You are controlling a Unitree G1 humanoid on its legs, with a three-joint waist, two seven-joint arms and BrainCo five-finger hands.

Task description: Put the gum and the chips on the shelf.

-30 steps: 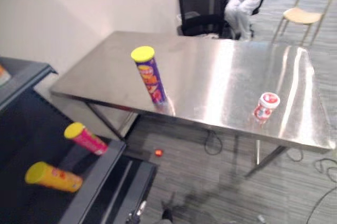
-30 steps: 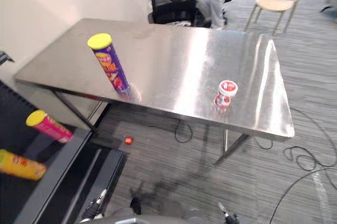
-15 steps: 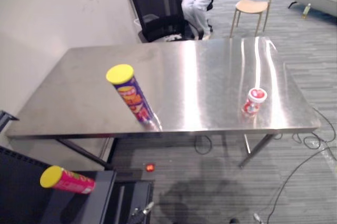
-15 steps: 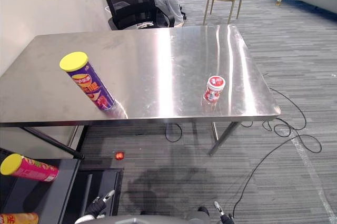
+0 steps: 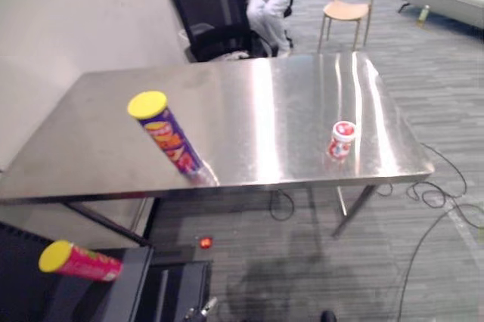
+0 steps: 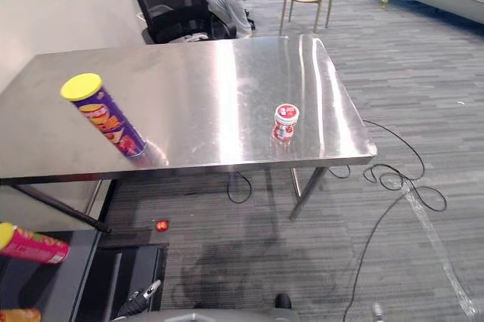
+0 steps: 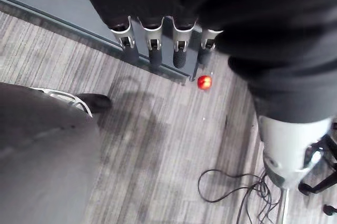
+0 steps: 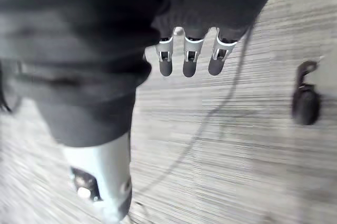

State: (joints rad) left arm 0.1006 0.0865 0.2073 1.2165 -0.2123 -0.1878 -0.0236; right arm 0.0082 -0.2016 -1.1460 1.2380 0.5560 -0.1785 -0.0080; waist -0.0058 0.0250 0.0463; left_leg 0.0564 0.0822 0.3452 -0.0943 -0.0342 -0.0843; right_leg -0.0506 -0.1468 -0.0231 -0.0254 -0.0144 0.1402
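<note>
Chips can (image 5: 168, 139) likely light, stiff, tippy: grip mid-body. Gum tub (image 5: 341, 140) probably slick: wrap sides. Left hand (image 7: 153, 50), right hand (image 8: 190, 58) slack, empty.

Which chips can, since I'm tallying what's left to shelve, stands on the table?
The purple can with the yellow lid, standing on the steel table; the pink can already sits on the dark shelf.

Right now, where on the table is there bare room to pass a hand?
Bare: the steel table across its far half, and the front strip between the chips can and the gum tub. Tightest is the shelf, where a pink can stands.
</note>
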